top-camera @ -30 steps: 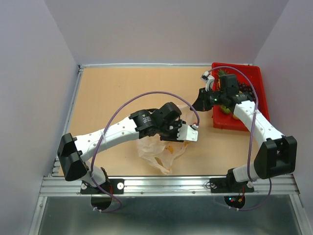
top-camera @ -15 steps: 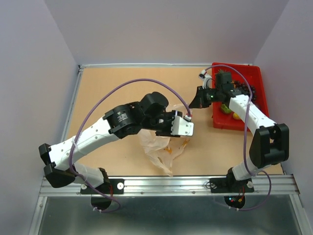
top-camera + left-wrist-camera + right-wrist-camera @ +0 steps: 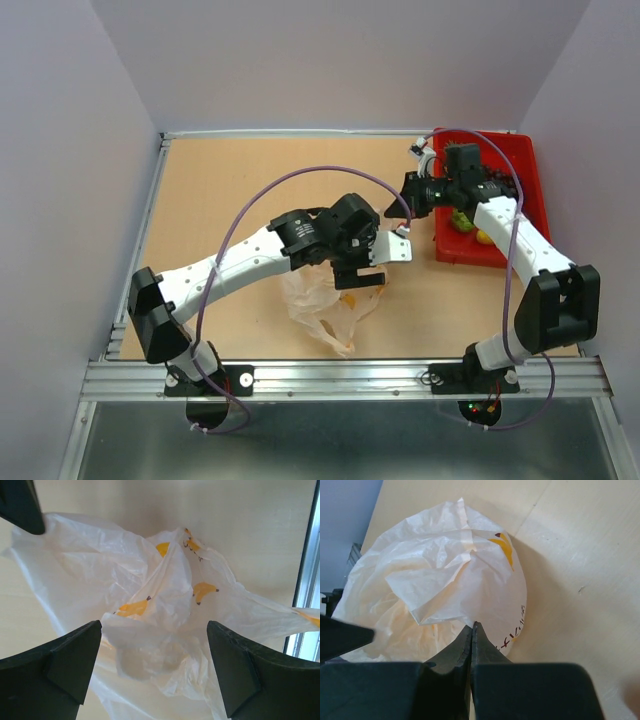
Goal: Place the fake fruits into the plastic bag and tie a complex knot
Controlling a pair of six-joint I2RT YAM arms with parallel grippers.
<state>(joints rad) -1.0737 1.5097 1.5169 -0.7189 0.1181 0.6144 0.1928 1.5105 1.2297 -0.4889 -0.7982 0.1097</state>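
Note:
The plastic bag (image 3: 320, 305), whitish with orange banana prints, lies crumpled on the table near the front middle. My left gripper (image 3: 155, 670) hangs open just above the plastic bag (image 3: 165, 595), one finger on each side of a crumpled bunch, holding nothing. My right gripper (image 3: 472, 625) is shut, with a fold of the plastic bag (image 3: 445, 580) pinched at its tips. From above, the right gripper (image 3: 408, 195) is beside the red tray's left edge. Fake fruits (image 3: 463, 219) lie in the tray: a green-yellow piece, a yellow one and dark grapes. The knot is out of view.
The red tray (image 3: 530, 170) stands at the back right with the right arm reaching over it. A metal rail (image 3: 340, 375) runs along the table's front edge, close to the bag. Purple cables arc above both arms.
My left gripper has opened wide and let go of the bag, and its arm has shifted above it. The right gripper stays shut by the tray's left edge.

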